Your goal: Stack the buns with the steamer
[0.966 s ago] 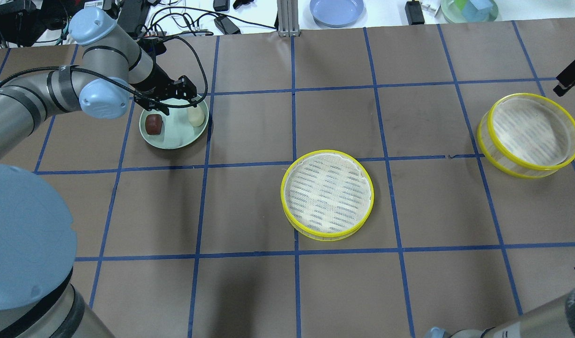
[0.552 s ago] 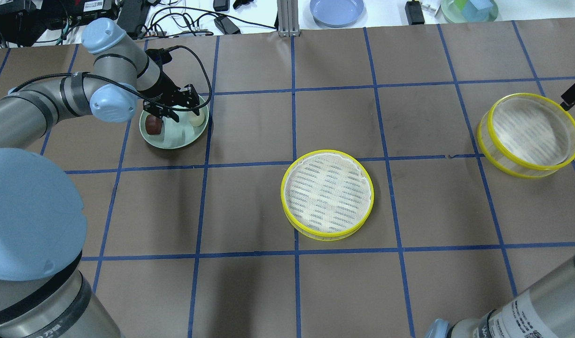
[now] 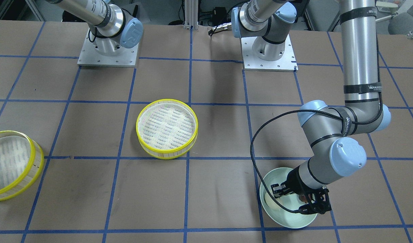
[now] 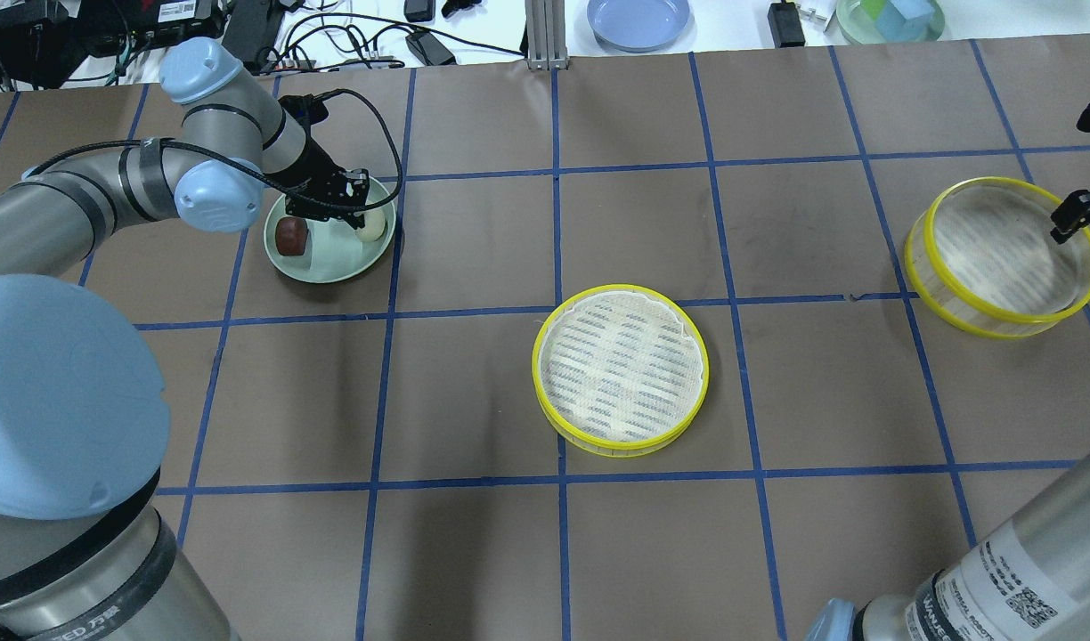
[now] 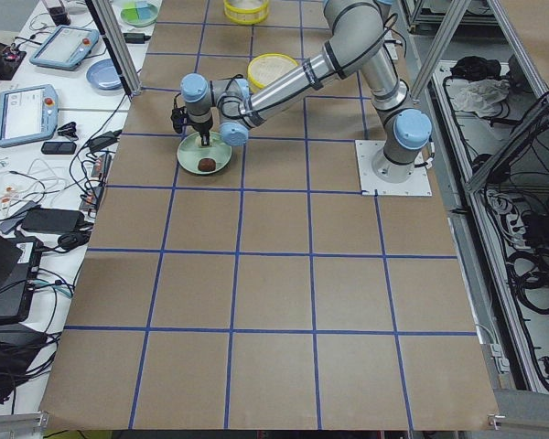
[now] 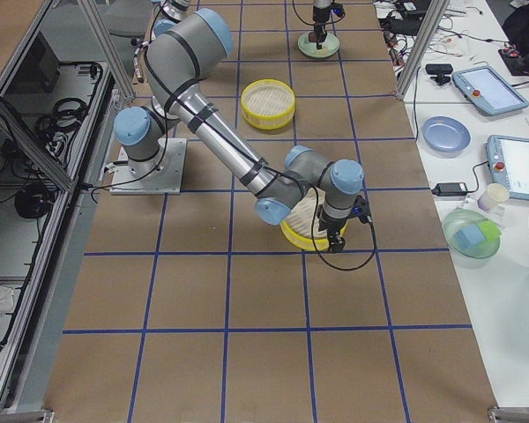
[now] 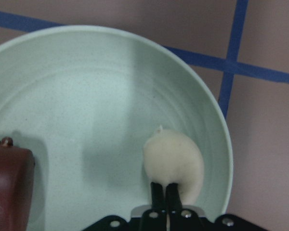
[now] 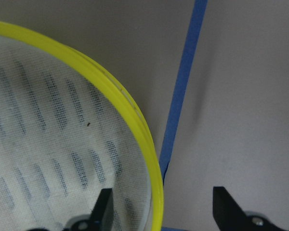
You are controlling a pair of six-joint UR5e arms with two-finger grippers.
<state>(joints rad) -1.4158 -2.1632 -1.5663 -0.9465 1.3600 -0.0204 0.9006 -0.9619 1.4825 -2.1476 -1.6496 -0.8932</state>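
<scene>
Plate (image 7: 86, 82) holding cream bun (image 7: 176, 161), brown bun (image 7: 9, 187), left fingers (image 7: 157, 197) closed, right fingers (image 8: 105, 208) wide over steamer (image 8: 135, 120)

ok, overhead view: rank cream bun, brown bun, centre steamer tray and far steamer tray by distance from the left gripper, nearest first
1. Cream bun, right by the left gripper, on the green plate, right side.
2. Brown bun, plate's left side.
3. Centre steamer tray, mid-table.
4. Far steamer tray, right edge.

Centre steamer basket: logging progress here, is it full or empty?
Empty. Overhead, the centre steamer basket shows only bare mesh; the cream bun and brown bun lie on the green plate.
</scene>
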